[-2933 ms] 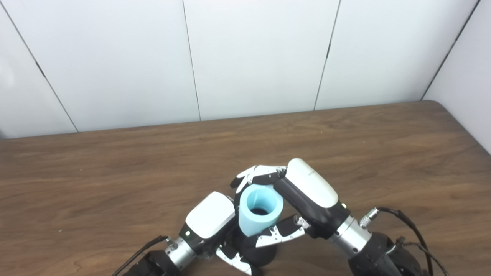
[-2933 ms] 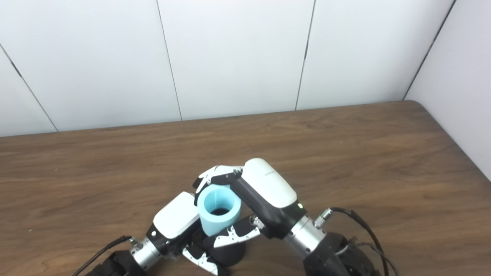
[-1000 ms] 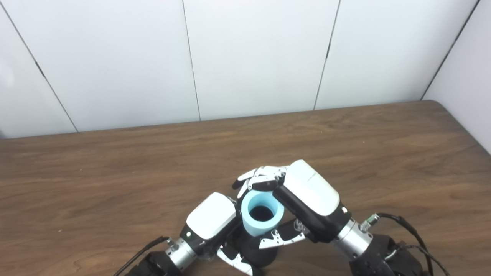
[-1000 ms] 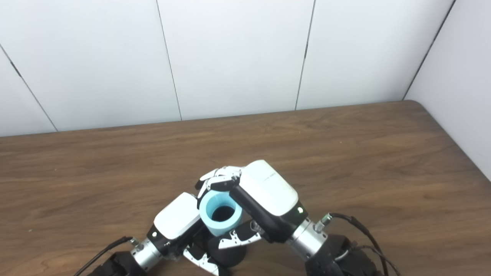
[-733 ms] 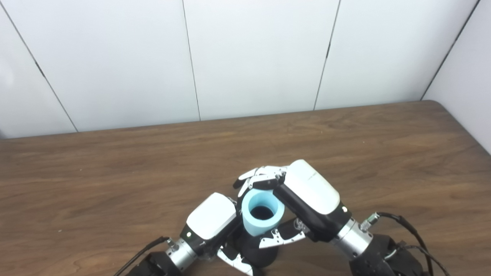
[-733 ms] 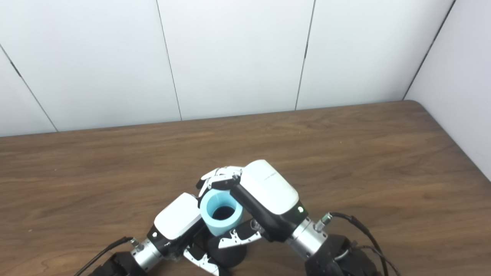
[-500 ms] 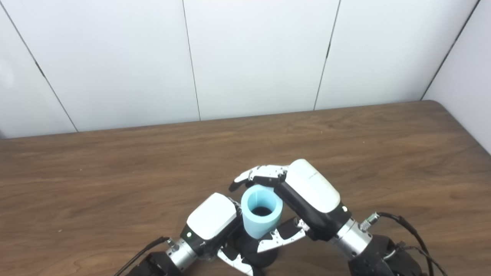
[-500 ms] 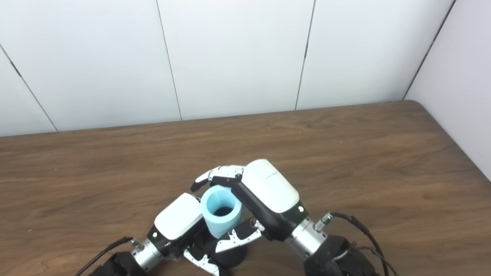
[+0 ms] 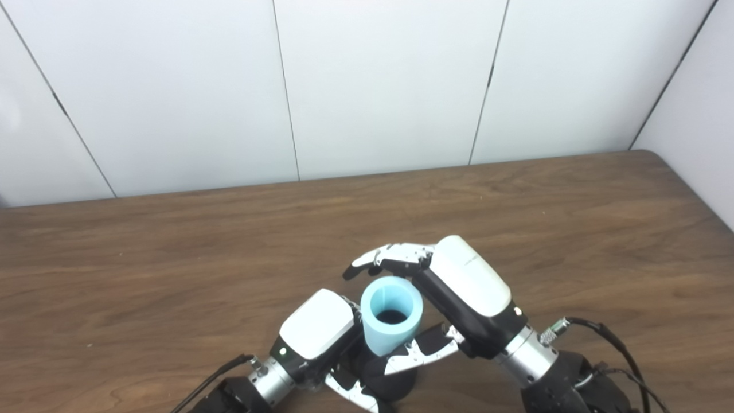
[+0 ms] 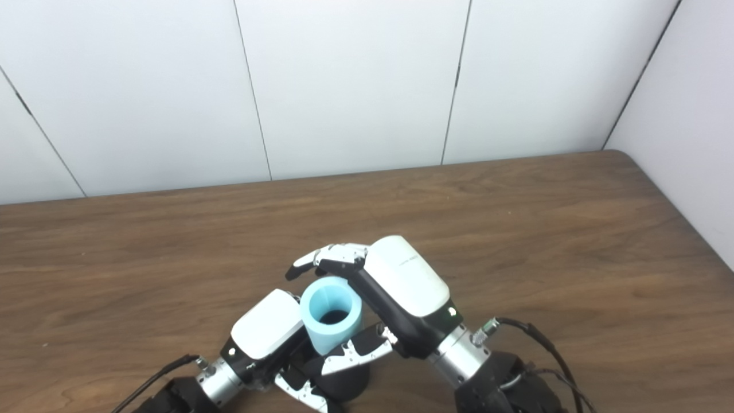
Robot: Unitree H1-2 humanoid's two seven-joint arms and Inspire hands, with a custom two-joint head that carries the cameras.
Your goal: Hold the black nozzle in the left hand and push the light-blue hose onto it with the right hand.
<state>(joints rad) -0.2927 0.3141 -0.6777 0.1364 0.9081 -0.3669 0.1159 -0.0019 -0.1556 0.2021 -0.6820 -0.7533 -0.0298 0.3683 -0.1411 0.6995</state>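
The light-blue hose (image 9: 378, 339) is a short open tube standing upright on the black nozzle (image 9: 394, 383), near the table's front edge. My left hand (image 9: 317, 330) is shut on the nozzle from the left, and its fingers wrap below the hose. My right hand (image 9: 467, 287) is on the right of the hose with its fingers (image 9: 390, 257) stretched out beyond the rim, off the tube. Its thumb (image 9: 421, 353) lies close to the hose's lower front. The nozzle's upper part is hidden inside the hose and behind the hands.
The brown wooden table (image 9: 172, 258) stretches to white wall panels at the back and a wall at the right (image 9: 699, 115). A black cable (image 9: 608, 338) loops off my right wrist, and another (image 9: 209, 376) off my left wrist.
My right hand's fingers have uncurled from the hose and stretched out past its rim. The hose stays on the nozzle. The left hand has not moved.
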